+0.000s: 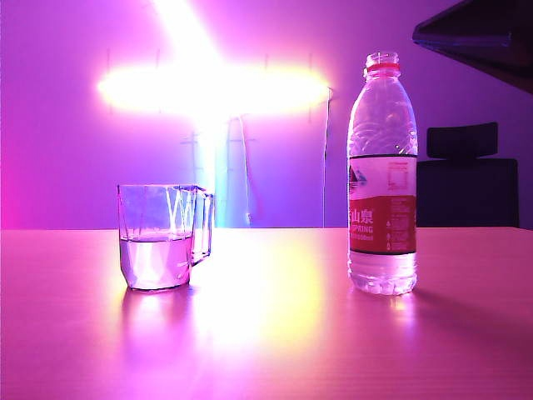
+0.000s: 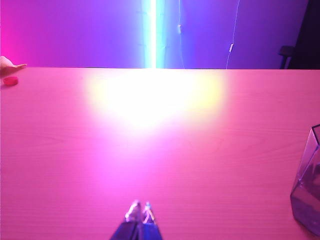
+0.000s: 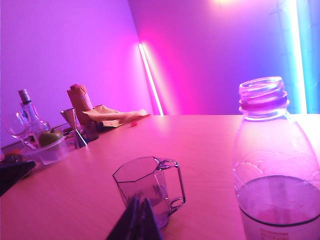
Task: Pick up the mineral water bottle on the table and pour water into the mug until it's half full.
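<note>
left gripper [image 2: 140,212]: fingers closed, empty, low over worktop [image 2: 160,150] | mug [image 1: 164,237]: half full, beside left fingers | right gripper [image 3: 138,210]: fingers closed, empty, mug just beyond them | mineral water bottle [image 1: 382,175]: upright, uncapped, beside right fingers

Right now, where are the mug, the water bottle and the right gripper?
mug [image 1: 158,250]: exterior view, its water-filled lower body.
mineral water bottle [image 1: 382,212]: exterior view, its label.
right gripper [image 3: 140,210]: right wrist view, shut fingertips.

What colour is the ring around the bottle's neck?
Red, on the mineral water bottle; clearest in the exterior view.
</note>
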Controlling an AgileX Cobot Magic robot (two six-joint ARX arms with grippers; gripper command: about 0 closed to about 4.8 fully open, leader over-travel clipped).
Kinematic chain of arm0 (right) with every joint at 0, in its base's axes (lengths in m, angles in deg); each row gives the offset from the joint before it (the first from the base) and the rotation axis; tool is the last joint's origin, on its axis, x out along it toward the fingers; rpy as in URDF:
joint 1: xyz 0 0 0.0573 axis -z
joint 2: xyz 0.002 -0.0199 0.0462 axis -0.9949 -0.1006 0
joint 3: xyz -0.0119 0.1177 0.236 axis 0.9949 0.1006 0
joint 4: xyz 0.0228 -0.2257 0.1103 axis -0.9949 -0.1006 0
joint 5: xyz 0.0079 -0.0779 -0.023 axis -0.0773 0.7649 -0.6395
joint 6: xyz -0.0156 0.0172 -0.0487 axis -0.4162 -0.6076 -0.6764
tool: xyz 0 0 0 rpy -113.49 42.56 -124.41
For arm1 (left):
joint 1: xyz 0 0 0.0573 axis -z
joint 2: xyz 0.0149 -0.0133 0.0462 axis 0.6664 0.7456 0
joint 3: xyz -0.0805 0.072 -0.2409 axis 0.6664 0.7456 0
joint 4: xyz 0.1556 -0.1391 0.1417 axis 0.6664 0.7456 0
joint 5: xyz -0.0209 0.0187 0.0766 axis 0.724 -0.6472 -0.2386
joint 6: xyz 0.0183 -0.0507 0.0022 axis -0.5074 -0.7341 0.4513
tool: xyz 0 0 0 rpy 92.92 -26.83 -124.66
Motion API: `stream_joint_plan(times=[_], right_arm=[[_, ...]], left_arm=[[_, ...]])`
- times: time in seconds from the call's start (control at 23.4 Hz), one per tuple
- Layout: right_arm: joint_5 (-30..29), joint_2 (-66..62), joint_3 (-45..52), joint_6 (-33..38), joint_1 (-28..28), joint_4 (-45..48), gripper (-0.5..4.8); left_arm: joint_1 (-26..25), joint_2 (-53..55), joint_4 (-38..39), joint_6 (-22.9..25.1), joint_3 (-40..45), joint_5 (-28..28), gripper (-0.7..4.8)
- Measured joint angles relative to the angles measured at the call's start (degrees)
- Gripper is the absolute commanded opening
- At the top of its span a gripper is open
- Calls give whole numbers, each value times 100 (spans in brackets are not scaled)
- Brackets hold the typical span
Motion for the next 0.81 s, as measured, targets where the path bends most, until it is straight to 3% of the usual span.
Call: stream_joint_plan(times=[0.51,0.64,0.68,0.81], right_arm=[[2,-7,0,-28,7,-35,-9],[168,22,0,-431,31,-144,-9],[361,396,0,-614,205,-678,-9],[127,1759,-2,-649,1045,-1869,-9]], left_arm=[[0,0,0,0,0,2,-2],[0,0,0,0,0,2,-2],[2,0,0,0,0,2,-2],[2,0,2,0,0,7,-2]])
